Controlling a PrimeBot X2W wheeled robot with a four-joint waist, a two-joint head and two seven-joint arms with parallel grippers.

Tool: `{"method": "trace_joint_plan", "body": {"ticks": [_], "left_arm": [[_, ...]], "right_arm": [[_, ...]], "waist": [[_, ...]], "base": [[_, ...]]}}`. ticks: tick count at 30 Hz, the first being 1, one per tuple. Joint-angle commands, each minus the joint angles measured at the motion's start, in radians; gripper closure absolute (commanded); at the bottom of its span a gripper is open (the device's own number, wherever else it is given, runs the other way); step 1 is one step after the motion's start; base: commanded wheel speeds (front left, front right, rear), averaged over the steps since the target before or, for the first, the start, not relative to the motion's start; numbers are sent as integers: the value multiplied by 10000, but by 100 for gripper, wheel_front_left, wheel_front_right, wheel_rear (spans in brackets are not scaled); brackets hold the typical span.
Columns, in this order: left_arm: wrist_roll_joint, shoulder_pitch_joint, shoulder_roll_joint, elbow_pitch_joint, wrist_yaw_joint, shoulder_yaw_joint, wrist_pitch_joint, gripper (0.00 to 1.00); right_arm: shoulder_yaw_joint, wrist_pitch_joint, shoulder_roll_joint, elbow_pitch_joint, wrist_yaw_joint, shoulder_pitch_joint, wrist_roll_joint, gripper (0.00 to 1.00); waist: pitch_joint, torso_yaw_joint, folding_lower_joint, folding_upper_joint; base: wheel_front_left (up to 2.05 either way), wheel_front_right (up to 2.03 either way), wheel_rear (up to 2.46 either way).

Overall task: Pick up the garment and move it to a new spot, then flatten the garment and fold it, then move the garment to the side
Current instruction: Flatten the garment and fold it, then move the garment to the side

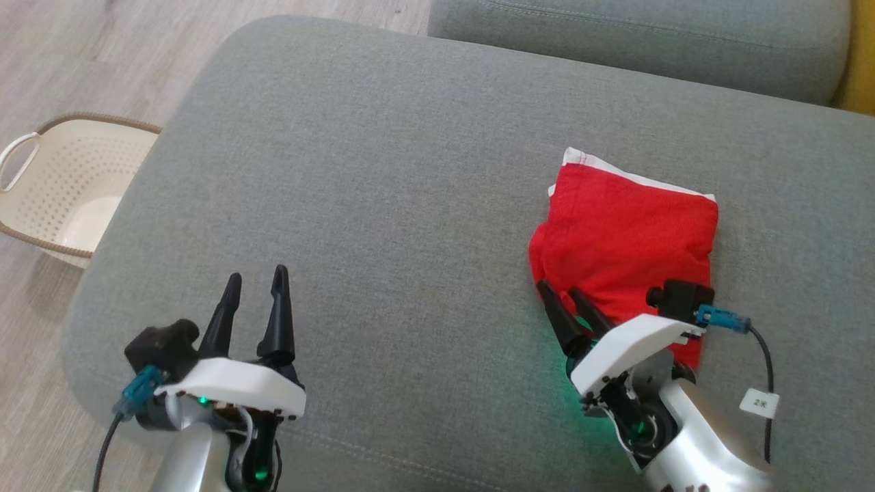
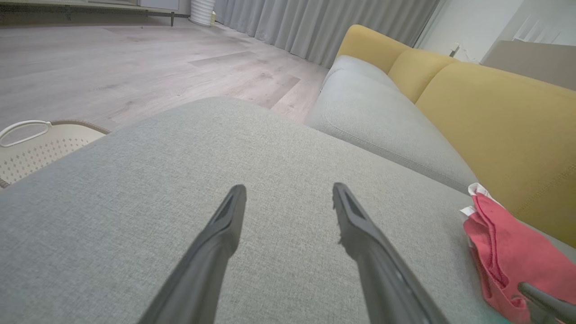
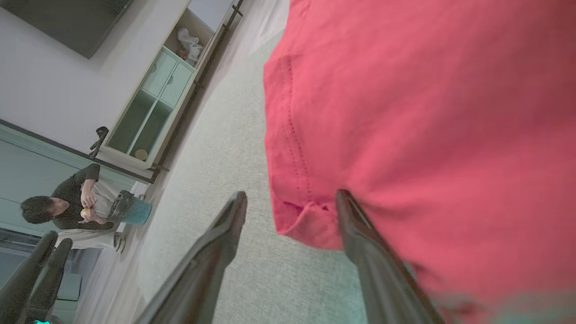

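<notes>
Folded red garment (image 1: pixel 625 239) left on grey cushion (image 1: pixel 383 205), right gripper (image 1: pixel 558 290) spread wide at its near edge, holding nothing, left gripper (image 1: pixel 258 275) parted, empty, cream basket (image 1: pixel 61 191) set on floor alongside.

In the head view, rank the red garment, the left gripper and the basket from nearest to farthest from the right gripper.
1. The red garment, right at the fingertips of the right gripper, on the right side of the grey cushion.
2. The left gripper, across the cushion at the lower left.
3. The basket, on the floor beyond the cushion's left edge.
</notes>
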Motion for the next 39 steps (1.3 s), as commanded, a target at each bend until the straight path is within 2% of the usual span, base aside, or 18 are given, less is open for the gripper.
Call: {"method": "trace_joint_plan", "body": {"ticks": [1, 4, 8, 13, 18, 23, 28, 31, 39], "left_arm": [[-85, -258, 89, -325, 49, 239, -80, 0], [-80, -256, 89, -407, 70, 258, -80, 0], [-49, -283, 89, -601, 43, 338, -80, 0], [-10, -421, 89, -913, -54, 219, -80, 0], [-44, -630, 89, -1104, -49, 93, -80, 0], [-180, -693, 89, -1260, 34, -57, -80, 0], [-335, -502, 89, -1419, 146, -159, -80, 0], [127, -300, 89, -1408, 101, -276, -80, 0], [-193, -145, 89, -1739, 154, -124, -80, 0]], "right_arm": [[133, -117, 27, -304, -9, -548, 47, 0], [177, -419, -5, -464, -9, -787, -1, 0], [249, -1189, -396, -1018, -9, -1020, -454, 0], [-24, -2271, -1319, -1380, -9, -1084, -2033, 0], [-784, -2846, -1702, -1782, -9, -804, -3891, 0], [-1662, -3059, -1601, -2513, -9, -12, -5191, 0], [-2382, -3142, -1300, -3037, -9, 794, -6004, 0], [-2619, -3172, -1026, -3264, -9, 1081, -6321, 0], [-2857, -3189, -722, -3532, -9, 1329, -6623, 0]], "waist": [[19, -47, 0, 0], [44, -255, 0, 0], [10, -699, 0, 0], [-56, -1365, 0, 0], [-107, -2009, 0, 0], [-134, -2526, 0, 0], [-187, -2850, 0, 0], [-146, -3019, 0, 0], [15, -3071, 0, 0]], "base": [[0, 0, 0], [0, 0, 0], [0, 0, 0], [0, 0, 0], [0, 0, 0], [0, 0, 0], [0, 0, 0], [0, 0, 0], [0, 0, 0]]}}
